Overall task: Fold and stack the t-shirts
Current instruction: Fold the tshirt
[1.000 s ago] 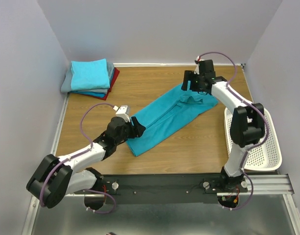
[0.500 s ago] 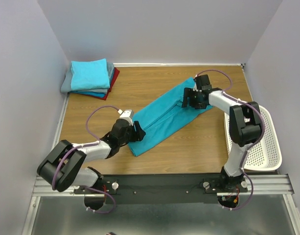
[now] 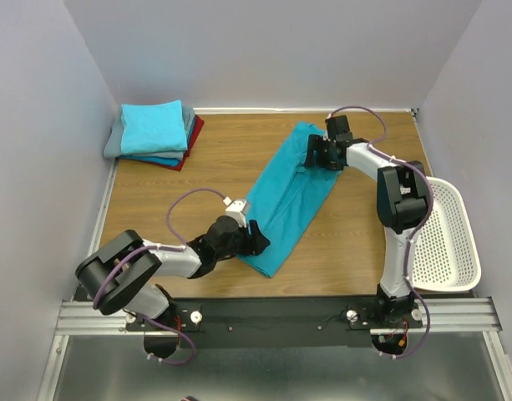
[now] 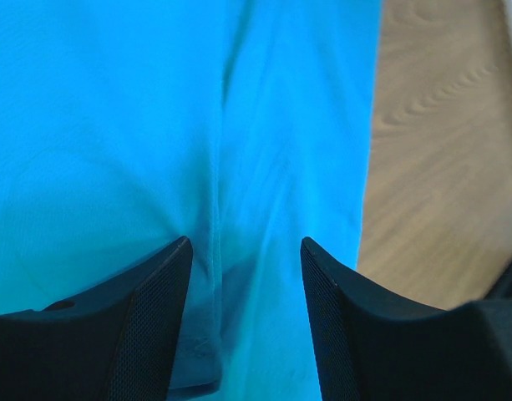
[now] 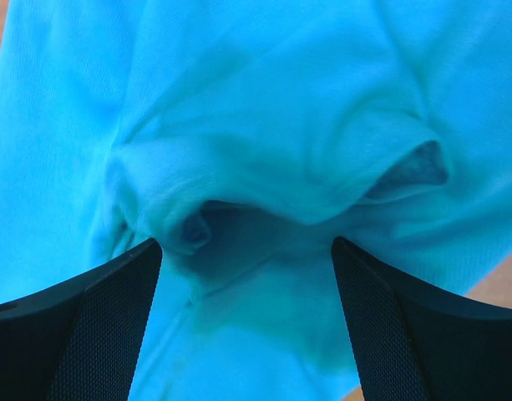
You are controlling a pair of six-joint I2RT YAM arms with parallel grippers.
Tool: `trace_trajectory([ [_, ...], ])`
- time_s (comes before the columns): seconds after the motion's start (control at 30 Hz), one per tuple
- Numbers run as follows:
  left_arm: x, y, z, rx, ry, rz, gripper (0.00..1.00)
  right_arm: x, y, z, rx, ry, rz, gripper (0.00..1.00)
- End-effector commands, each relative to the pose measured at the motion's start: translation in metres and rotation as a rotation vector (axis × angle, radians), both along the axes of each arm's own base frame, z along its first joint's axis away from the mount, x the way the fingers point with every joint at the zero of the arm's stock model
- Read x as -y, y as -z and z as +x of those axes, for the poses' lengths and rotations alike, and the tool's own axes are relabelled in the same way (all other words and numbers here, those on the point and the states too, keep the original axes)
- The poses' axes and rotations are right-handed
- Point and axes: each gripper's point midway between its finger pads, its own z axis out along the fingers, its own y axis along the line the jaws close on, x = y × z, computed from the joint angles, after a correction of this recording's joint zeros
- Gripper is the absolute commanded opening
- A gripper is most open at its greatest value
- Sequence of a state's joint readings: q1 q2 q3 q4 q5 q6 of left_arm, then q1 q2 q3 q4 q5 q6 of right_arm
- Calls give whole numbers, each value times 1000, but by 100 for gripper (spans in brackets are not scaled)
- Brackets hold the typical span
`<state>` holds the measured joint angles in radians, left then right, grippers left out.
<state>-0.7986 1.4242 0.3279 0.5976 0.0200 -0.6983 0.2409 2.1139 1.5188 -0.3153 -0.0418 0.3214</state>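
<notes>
Straightening the teal t-shirt, lying diagonally across mid-frame on the wooden surface, goes best if the left pincer and right pincer (both spread, clasping nothing) press its opposite ends evenly, avoiding bunching.

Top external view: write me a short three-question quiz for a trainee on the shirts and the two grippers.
1. True or false: the teal t-shirt lies on the table, apart from the folded stack.
2. Which arm's gripper is at the teal t-shirt's far end? A) left B) right C) neither
3. Fill in: the top shirt of the folded stack is light ____.
Key: 1 true. 2 B: the right gripper is at the far end and the left gripper at the near end, both with jaws open. 3 turquoise.
</notes>
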Motion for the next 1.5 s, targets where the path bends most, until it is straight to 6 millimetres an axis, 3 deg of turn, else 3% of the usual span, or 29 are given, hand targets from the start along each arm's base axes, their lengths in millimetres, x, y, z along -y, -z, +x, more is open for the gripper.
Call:
trace_trajectory([
  [0.0,24,11,-36,-112,81,-72,63,-4,50,-14,-130,-6,-3,90],
  [0.03,39,1,-45,-106,132,-132,63,-7,50,-8,-127,-11,7,90],
  [0.2,82,-17,-64,-133,227,-242,63,-25,47,8,-131,-60,63,90],
  [0.4,124,-23,-85,-164,344,-327,63,-40,59,11,-170,-112,78,89],
  [0.53,127,-28,-86,-156,346,-353,63,-45,55,10,-166,-138,81,89],
  [0.67,126,-44,-77,-82,333,-326,63,-45,30,1,-136,-164,85,89],
  [0.7,126,-45,-74,-83,326,-301,63,-45,6,1,-95,-165,89,89],
  [0.77,124,-50,-67,-52,305,-276,63,-42,-17,-3,-54,-164,87,89],
  [0.8,122,-58,-65,-28,301,-260,63,-37,-18,-13,-61,-156,71,89],
  [0.83,120,-62,-63,-16,291,-252,63,-34,-53,-14,8,-151,77,89],
  [0.9,111,-73,-56,33,257,-222,63,-27,-61,-34,5,-134,71,89],
  [0.93,107,-75,-54,35,238,-212,63,-29,-88,-34,58,-134,93,89],
  [1.0,90,-72,-43,56,171,-159,63,-26,-110,-66,86,-120,127,89],
  [1.03,83,-70,-39,57,147,-147,63,-23,-93,-89,46,-117,120,89],
  [1.07,76,-67,-38,49,135,-140,63,-22,-92,-100,38,-114,120,89],
  [1.1,70,-70,-37,50,124,-148,63,-17,-103,-114,65,-93,120,89],
  [1.17,52,-55,-35,23,82,-110,63,-13,-95,-139,43,-74,121,89],
  [1.2,43,-50,-35,9,63,-87,63,-8,-80,-166,5,-59,120,89],
  [1.3,27,-43,-34,2,19,-25,63,-1,-61,-207,-39,-24,135,88],
  [1.47,11,-33,-33,-14,-9,37,63,3,-35,-249,-137,13,131,84],
])
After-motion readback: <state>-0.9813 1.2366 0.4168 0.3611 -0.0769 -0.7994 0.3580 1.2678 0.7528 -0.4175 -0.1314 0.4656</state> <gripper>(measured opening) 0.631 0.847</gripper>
